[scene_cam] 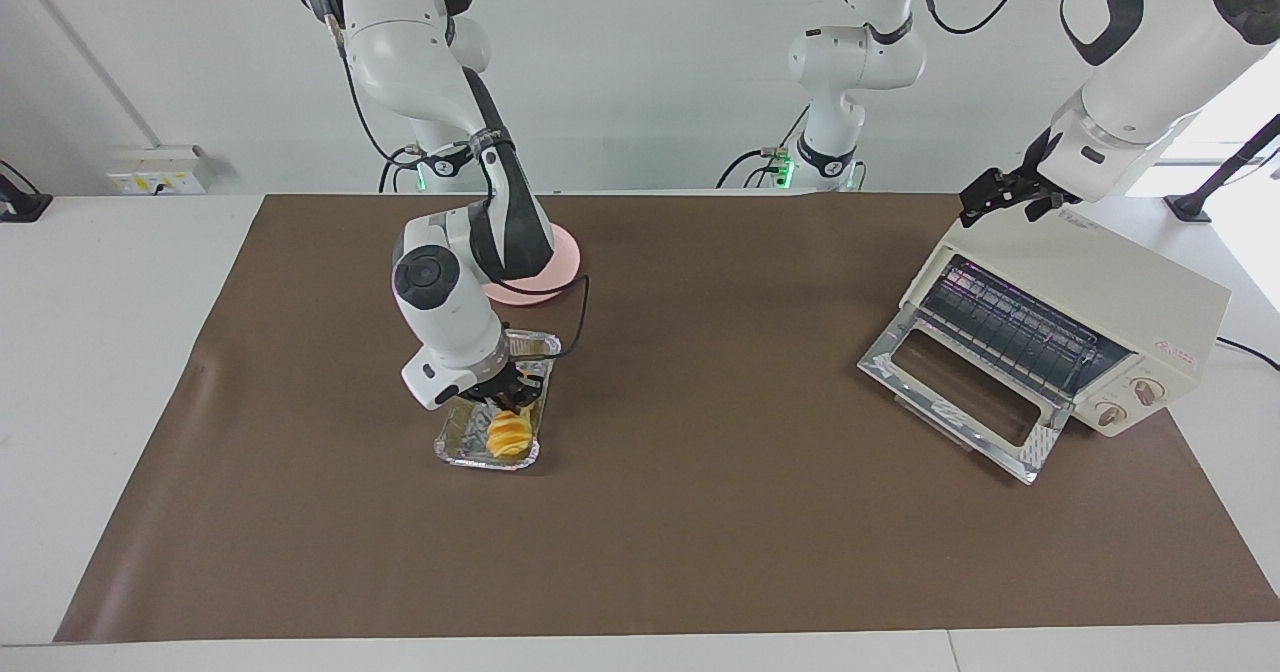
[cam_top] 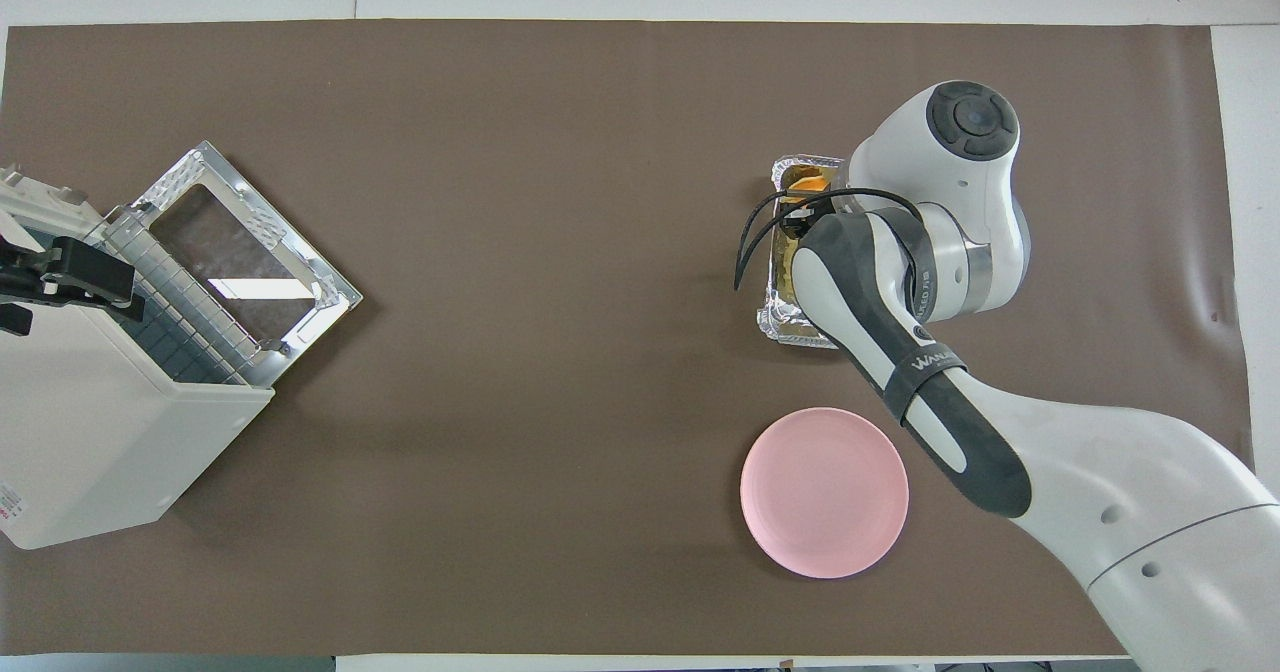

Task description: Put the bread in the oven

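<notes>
The right hand [scene_cam: 508,399] reaches down into a crinkled silver foil tray [scene_cam: 462,449], its fingers slightly apart beside the small golden ridged bread loaf [scene_cam: 509,434] lying there, with a round pink plate [cam_top: 824,492] nearer the robots. The left hand [scene_cam: 1000,195] waits over the boxy cream-white toaster oven [scene_cam: 1130,292], whose glass door [scene_cam: 960,382] lies dropped open on the brown surface [scene_cam: 700,512]; its fingers are wide apart.
</notes>
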Robot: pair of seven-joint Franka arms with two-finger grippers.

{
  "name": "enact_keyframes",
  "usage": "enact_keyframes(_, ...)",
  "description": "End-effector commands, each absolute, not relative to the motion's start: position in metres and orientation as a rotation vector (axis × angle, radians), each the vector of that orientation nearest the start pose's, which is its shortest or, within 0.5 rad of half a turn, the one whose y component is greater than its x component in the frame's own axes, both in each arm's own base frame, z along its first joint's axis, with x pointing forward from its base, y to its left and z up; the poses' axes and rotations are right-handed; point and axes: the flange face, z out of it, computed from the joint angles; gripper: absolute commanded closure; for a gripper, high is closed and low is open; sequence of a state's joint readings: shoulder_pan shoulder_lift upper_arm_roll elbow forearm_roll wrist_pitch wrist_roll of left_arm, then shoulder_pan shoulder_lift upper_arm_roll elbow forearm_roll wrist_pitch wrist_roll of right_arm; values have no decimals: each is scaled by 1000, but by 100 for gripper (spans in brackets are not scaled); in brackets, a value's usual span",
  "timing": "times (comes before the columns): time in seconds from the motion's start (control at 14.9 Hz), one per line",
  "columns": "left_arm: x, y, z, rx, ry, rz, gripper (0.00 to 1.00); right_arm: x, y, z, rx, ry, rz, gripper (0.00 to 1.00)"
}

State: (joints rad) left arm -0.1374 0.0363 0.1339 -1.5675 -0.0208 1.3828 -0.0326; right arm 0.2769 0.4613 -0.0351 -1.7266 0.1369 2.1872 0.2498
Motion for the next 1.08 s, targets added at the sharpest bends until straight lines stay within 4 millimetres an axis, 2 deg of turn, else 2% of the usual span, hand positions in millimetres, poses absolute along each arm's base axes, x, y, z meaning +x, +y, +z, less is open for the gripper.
enact_keyframes(0.0,537,-2,596,-3124,-50,315,0,655,145,354,-3050,45,40,0)
enact_keyframes(0.07,537,-2,596,-3123,-50,317,0,664,139,371,-3048,44,54,0)
enact_keyframes(0.2,537,-2,596,-3123,-50,317,0,667,122,384,-3047,54,72,0)
enact_keyframes(0.34,537,-2,596,-3124,-50,315,0,661,99,372,-3038,96,130,0)
enact_keyframes(0.4,537,-2,596,-3123,-53,315,0,650,89,362,-3030,125,168,0)
enact_keyframes(0.47,537,-2,596,-3124,-50,315,0,635,87,346,-3031,141,212,0)
enact_keyframes(0.6,537,-2,596,-3124,-50,315,0,618,76,326,-3019,186,203,0)
enact_keyframes(0.67,537,-2,596,-3124,-50,315,0,613,66,320,-2994,224,201,5)
enact_keyframes(0.74,537,-2,596,-3124,-50,315,0,612,65,318,-2972,239,208,16)
enact_keyframes(0.81,537,-2,596,-3124,-50,315,0,610,64,317,-2957,252,220,35)
enact_keyframes(0.94,537,-2,596,-3123,-50,317,0,606,64,314,-2949,262,225,81)
enact_keyframes(1.01,537,-2,596,-3124,-50,315,0,605,65,315,-2948,259,225,100)
